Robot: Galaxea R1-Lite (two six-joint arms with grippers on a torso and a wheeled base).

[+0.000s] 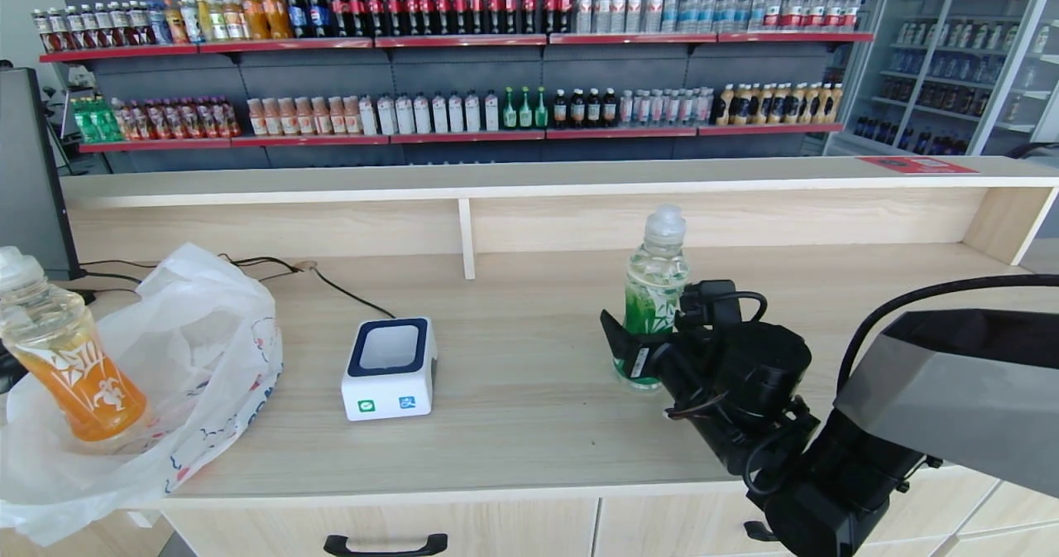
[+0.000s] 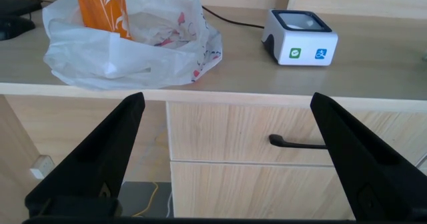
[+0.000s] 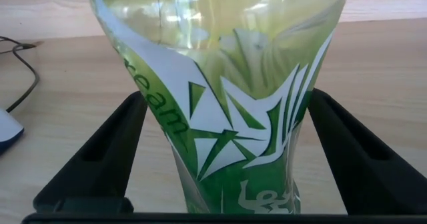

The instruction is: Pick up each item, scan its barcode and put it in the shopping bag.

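Green-labelled bottle right of the scanner, lower part half hidden behind my right claw; fingers apart astride it, gaps both sides. Left claw gapes wide, holding nothing.

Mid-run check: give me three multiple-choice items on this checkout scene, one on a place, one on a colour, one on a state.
1. Where is the orange bottle? A on the floor; B on a chair; C in the bag.
2. What colour is the label of the bottle between the right gripper's fingers? A red; B green; C blue.
3. What state is the left gripper in? A open, holding nothing; B shut on a can; C shut on a box.

Answers:
1 C: it stands inside the white bag at the counter's left end.
2 B: a green and white pattern shows in the right wrist view.
3 A: its fingers stand wide apart in front of the drawers, with nothing between them.
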